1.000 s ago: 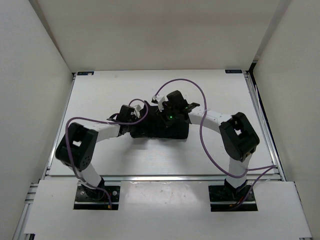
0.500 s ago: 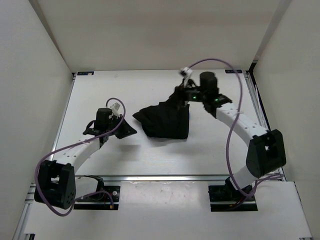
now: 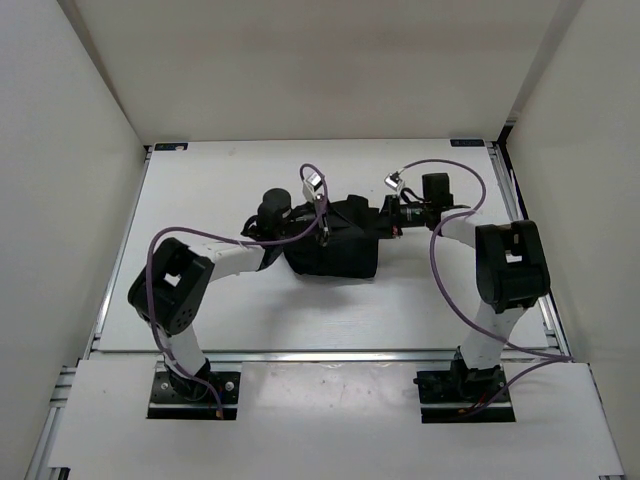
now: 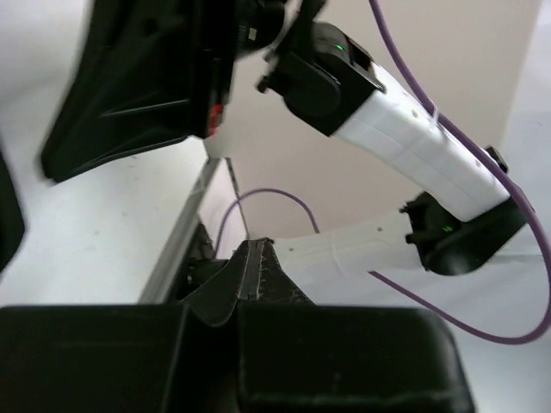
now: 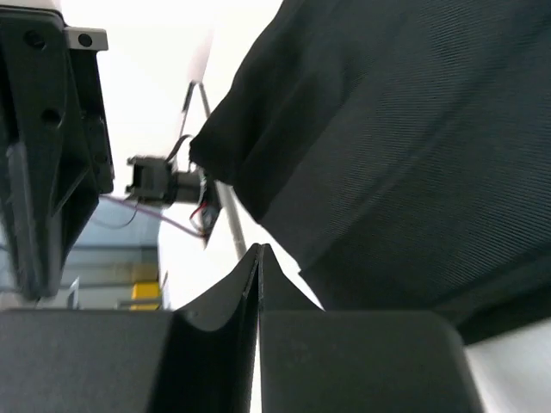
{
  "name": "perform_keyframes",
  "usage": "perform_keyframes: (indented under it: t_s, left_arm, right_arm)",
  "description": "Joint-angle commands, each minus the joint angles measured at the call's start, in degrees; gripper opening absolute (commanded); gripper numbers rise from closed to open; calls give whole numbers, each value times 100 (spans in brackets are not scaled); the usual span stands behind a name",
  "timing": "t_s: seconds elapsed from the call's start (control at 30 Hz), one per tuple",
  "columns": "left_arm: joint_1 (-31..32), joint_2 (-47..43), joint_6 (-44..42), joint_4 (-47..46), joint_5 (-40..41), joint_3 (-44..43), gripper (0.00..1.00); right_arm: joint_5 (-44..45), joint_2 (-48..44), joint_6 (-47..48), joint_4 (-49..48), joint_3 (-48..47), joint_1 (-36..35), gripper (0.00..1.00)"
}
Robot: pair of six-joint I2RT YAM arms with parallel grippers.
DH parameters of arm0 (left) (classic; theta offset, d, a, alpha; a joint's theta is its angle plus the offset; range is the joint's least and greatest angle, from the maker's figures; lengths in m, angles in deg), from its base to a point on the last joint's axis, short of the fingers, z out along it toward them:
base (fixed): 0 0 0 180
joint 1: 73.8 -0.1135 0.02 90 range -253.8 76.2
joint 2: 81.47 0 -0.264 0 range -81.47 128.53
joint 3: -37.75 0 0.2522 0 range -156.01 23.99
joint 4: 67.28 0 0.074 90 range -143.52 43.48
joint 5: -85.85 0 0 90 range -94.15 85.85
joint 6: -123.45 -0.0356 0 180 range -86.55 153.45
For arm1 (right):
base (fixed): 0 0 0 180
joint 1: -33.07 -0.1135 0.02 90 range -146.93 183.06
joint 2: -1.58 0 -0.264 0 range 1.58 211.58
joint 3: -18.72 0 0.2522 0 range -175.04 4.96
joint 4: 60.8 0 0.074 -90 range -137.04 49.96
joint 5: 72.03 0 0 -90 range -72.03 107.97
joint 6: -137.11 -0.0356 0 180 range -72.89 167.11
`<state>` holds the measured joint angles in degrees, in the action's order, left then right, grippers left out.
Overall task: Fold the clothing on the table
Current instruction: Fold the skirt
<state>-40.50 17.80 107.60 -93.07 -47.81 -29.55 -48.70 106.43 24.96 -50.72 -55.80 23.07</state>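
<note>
From above, both arms are now bent in toward the middle of the table [image 3: 220,180]. Half a second earlier the left one was pulled back to the left and the right one was stretched to the far side. The left gripper [image 3: 325,225] is above the middle of the clothing and the right gripper [image 3: 385,220] is at its right edge. It is now a compact, matte black bundle, and its left corner no longer sticks out.

In the left wrist view, the left gripper [image 4: 255,258] has its smooth black fingers pressed together with nothing between them, above the white table [image 4: 86,232].

In the right wrist view, the right gripper [image 5: 259,262] is also closed and empty. The clothing [image 5: 413,129] lies just beyond it, finely ribbed and in soft folds.
</note>
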Motion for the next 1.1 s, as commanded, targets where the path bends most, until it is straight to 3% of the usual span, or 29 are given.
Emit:
perform_keyframes:
  t_s: [0.0, 0.1, 0.27, 0.47, 0.53, 0.87, 0.9, 1.0, 1.07]
  left_arm:
    - [45, 31, 329, -362, -197, -18, 0]
    - [-113, -108, 188, -299, 32, 587, 0]
    - [-430, -320, -181, -273, 103, 1249, 0]
    - [-868, 242, -638, -246, -222, 1838, 0]
    - [-956, 365, -709, -263, -266, 2056, 0]
    - [-1352, 569, -1702, 816, -258, 2279, 0]
    - [-1396, 481, -1763, 878, -214, 2199, 0]
    - [-1562, -11, -1790, 1107, -116, 1796, 0]
    - [-1659, -520, -1738, 1177, 50, 1463, 0]
  right_arm:
    - [-540, 51, 25, -152, -288, -256, 0]
    - [-434, 490, 247, 323, -551, -502, 0]
    - [91, 1001, -236, 79, -377, -512, 1]
    - [954, 1299, -106, 341, -375, -336, 0]
    - [1033, 1397, 209, 928, -656, -397, 0]
    - [1807, 1204, 88, 1204, -648, -617, 0]
    - [1764, 1056, 36, 1108, -631, -548, 0]
    - [536, 652, -428, 134, -395, -284, 0]
    - [-535, 369, -1732, -1757, 43, -100, 0]
